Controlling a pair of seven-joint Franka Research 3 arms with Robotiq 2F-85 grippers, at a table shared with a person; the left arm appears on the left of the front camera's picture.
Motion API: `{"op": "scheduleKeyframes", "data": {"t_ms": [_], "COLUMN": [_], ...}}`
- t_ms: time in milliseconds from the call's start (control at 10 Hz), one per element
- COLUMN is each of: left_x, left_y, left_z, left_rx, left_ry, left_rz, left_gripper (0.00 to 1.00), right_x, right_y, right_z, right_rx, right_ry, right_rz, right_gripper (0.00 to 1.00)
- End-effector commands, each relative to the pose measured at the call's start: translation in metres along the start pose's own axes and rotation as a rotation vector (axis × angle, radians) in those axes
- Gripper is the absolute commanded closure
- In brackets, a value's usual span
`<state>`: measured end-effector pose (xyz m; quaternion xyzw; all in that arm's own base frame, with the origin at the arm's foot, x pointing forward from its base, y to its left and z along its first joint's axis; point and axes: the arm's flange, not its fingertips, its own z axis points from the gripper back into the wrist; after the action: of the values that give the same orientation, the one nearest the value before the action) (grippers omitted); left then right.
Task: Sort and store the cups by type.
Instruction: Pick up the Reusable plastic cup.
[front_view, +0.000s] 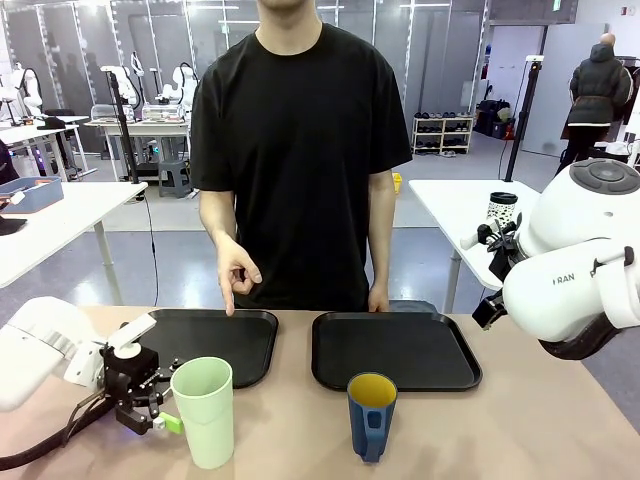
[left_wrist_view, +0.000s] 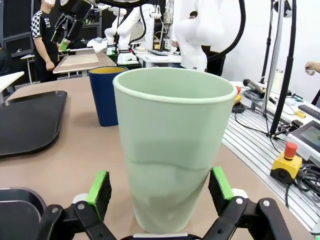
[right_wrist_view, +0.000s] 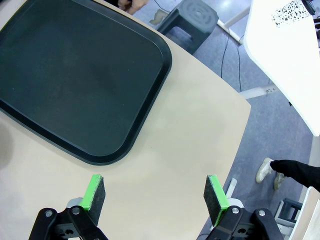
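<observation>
The tumbler (front_view: 203, 410) was seen lower left on the table (front_view: 290, 430), flanked by the left fingers (left_wrist_view: 100, 187), spread apart, the mug (front_view: 372, 415) lower centre, while the right fingers (right_wrist_view: 94, 192) were held apart above the table.

Counter (front_view: 540, 420): left tray (front_view: 215, 335) and right tray (front_view: 400, 350) side by side toward the far edge, person (front_view: 300, 150) standing behind them; tumbler (front_view: 204, 410) before the left tray, flanked by the left claw (left_wrist_view: 160, 187); mug (front_view: 372, 415) right of it, before the right tray.
</observation>
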<state>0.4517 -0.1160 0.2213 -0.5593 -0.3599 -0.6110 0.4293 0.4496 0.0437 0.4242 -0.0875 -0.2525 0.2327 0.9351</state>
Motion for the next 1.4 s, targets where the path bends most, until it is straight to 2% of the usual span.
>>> {"op": "scheduleKeyframes", "data": {"t_ms": [0,500,1000,1100,1200,1300], "left_x": [-0.007,-0.018,-0.022,-0.022,-0.023,-0.022], "left_y": [0.005,0.01,0.012,0.011,0.011,0.011], "left_z": [-0.009,-0.036,-0.04,-0.039,-0.04,-0.04], "left_rx": [-0.051,-0.113,-0.149,-0.167,-0.18,-0.193], "left_ry": [-0.031,-0.06,-0.099,-0.101,-0.1,-0.105], "left_rz": [-0.033,-0.041,-0.053,-0.073,-0.069,-0.064], "left_gripper": [0.0,0.0,0.0,0.19,0.19,0.39], "right_x": [0.0,0.0,0.0,0.0,0.0,0.0], "right_y": [0.0,0.0,0.0,0.0,0.0,0.0], "right_z": [-0.001,-0.001,-0.001,-0.001,-0.001,-0.001], "right_rx": [-0.001,-0.001,-0.001,-0.001,-0.001,-0.001], "right_ry": [-0.004,-0.004,-0.004,-0.004,-0.004,-0.004], "right_rz": [0.003,0.003,0.003,0.003,0.003,0.003], "right_gripper": [0.0,0.0,0.0,0.0,0.0,0.0]}}
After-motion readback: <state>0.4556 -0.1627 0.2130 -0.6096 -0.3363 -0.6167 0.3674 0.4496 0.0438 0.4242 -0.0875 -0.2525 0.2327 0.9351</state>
